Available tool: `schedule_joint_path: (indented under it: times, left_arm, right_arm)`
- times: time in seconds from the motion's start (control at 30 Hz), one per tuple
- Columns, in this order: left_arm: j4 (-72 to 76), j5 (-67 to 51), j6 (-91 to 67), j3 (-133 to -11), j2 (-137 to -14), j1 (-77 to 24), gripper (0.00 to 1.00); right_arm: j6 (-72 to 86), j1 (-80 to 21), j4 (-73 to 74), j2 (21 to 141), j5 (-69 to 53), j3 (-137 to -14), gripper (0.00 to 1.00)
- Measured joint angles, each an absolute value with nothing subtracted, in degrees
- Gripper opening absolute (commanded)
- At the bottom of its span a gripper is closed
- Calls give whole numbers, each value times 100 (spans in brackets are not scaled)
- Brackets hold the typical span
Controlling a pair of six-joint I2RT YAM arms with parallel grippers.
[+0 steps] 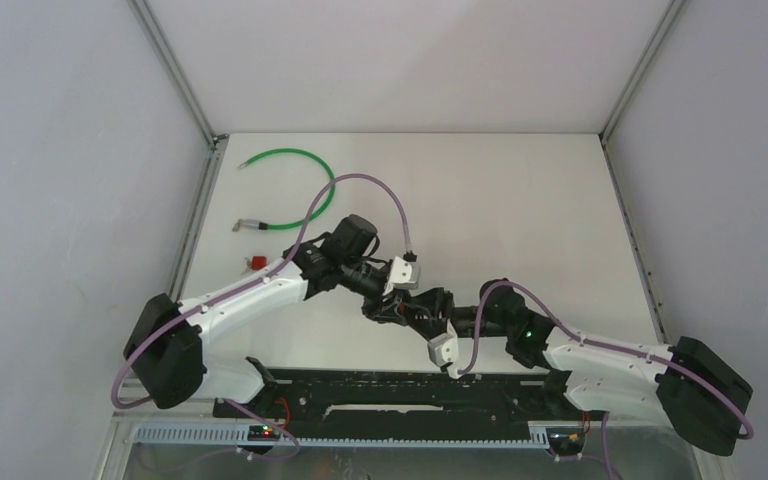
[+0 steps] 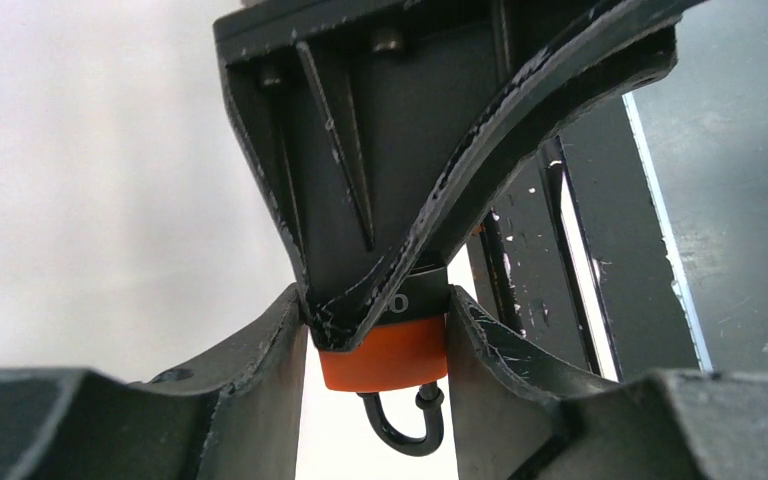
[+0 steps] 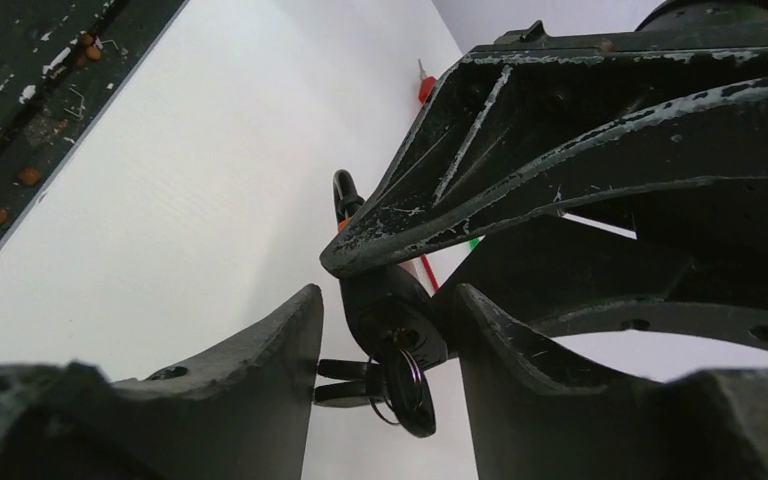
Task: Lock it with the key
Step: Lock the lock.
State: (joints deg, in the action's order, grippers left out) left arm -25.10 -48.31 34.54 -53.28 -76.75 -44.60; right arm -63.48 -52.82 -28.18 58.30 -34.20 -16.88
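Nearest, above the near part of the white table [image 1: 520, 220], the two arms are met tip to tip. The orange padlock [image 2: 385, 362] is held off the table, clamped between the fingers of the left gripper [image 2: 378, 315], its black shackle [image 2: 405, 430] pointing away from the other arm. One shackle leg seems to stand free of the body, though this cannot be told for certain. The key [image 3: 405, 385] is seen seated in the keyway on its ring. It is straddled by the right gripper [image 3: 388, 300], whose fingers stand apart with no grip yet shown.

The step in hand is judged to be the taking of the key. Next, a firm pinch on the bow and a wrist turn would be called for while the padlock is kept steady.

Farther off, a small red item [image 1: 257, 263] and a green cable [image 1: 295, 151] are left lying.
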Motion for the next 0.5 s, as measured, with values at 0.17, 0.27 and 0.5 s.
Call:
schedule_joint_path:
  times: [0.17,0.27,0.5]
  left_arm:
    - [-2689,-4866,3529,-5384,-7791,-4541,0]
    - [-2773,-4845,3592,-5389,-7813,-4541,0]
    - [-2840,-4781,3590,-5389,-7813,-4536,10]
  right_arm:
    - [-6466,-5365,-2735,5992,-3304,-1723,42]
    - [-6523,-5395,-2722,6090,-3225,-1767,35]
    - [-6602,-5441,-2687,6178,-3177,-1826,0]
